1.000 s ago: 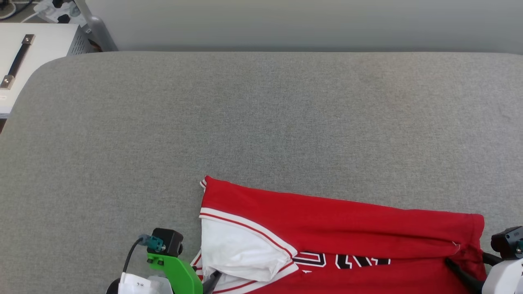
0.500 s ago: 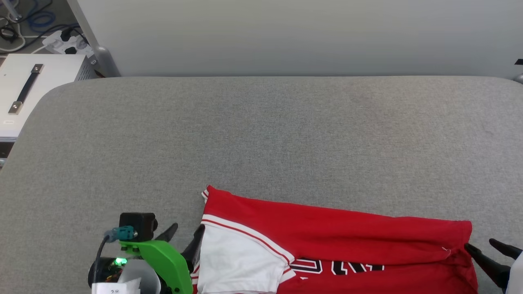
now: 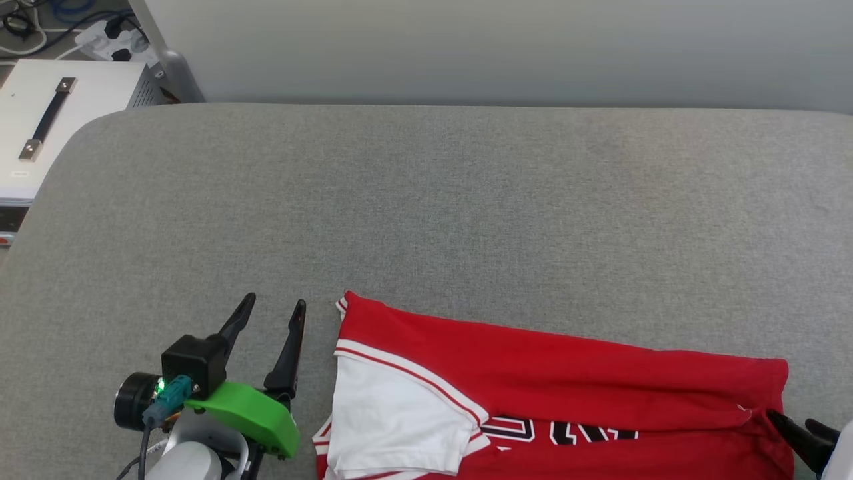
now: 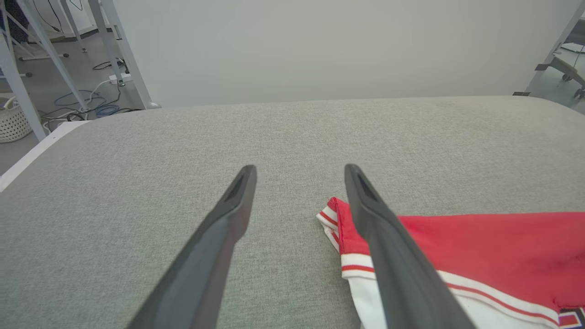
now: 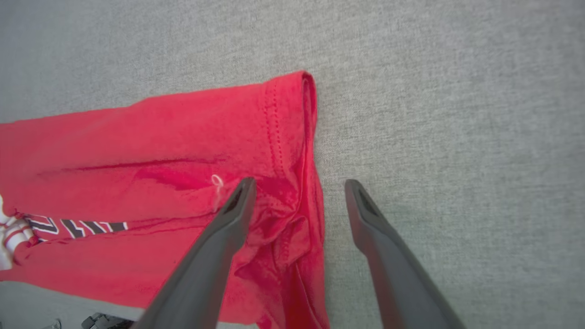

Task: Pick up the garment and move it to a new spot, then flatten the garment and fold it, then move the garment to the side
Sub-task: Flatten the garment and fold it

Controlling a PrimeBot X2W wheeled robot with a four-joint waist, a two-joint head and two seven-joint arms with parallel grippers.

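- Grey fabric surface [image 3: 426, 200] spans our head view. Pale wall [image 3: 466, 47] runs behind it, and a white cabinet [image 3: 40, 113] w/ a dark handle sits past the far left corner.
- We see the garment [image 3: 566, 380] at the near edge of the surface, centre to right, folded lengthwise into a long red band.
- Its white sleeve w/ red-white trim is at the left end and the stitched hem at the right end. Part of the black-and-white print shows below the fold.
- Our left gripper [image 3: 275, 301] has its fingers wide apart w/ nothing between them. It sits just beside the garment's left end, approx level w/ the striped corner. The right finger doesn't touch that corner.
- Our right gripper [image 5: 300, 180] also has its fingers wide apart, at the hem end. One finger is over the bunched red hem, the other over bare grey fabric. No cloth is pinched; we can't tell whether it touches.
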